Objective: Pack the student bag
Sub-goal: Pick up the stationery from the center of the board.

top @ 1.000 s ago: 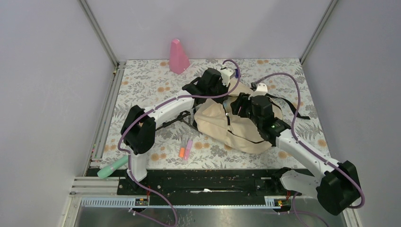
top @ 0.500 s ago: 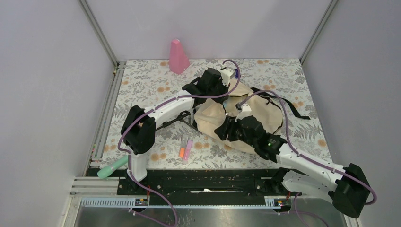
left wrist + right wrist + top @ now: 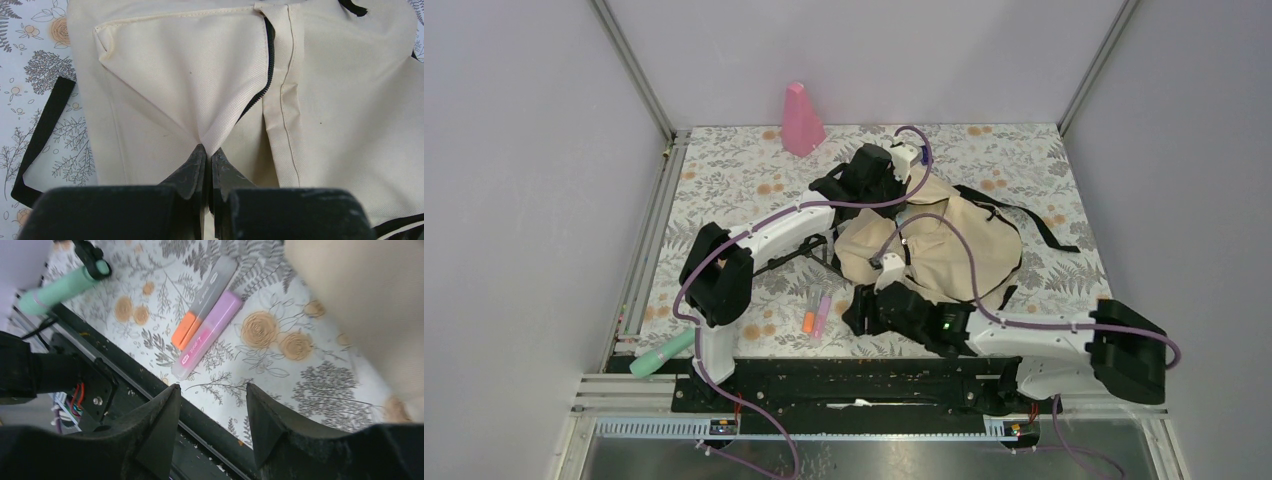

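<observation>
L gripper (image 3: 207, 150): jaws clenched tight, tips pinching a fold of the student bag (image 3: 175, 75). The cream fabric is pulled into a peak right at the tips, w/ creases fanning out from it. Black zipper (image 3: 263, 70) runs along the edge of the pinched flap, just right of the pinch in the wrist view. A black strap (image 3: 42, 130) lies on the floral cloth at that view's left, beside the bag

R gripper (image 3: 211, 390): jaws apart, nothing btwn them, low over the table (image 3: 300, 390) close to its near edge, above the black base rail. Just beyond the fingertips lie a pink highlighter (image 3: 207, 335) and an orange highlighter (image 3: 202, 302), side by side, parallel and touching. A mint-green tube (image 3: 60, 287) lies further off, by the L arm's base. The bag's cream edge fills the top right of that view, apart from the fingers

From above: bag lies slumped approx mid-table, a bit right of centre, straps trailing off to the right. L gripper is on its far-left end. R arm is stretched low along the near edge, w/ its gripper just off the bag's near-left corner, btwn bag and highlighters. A pink cone-shaped container (image 3: 802, 122) stands upright at the far edge, well apart from the bag
</observation>
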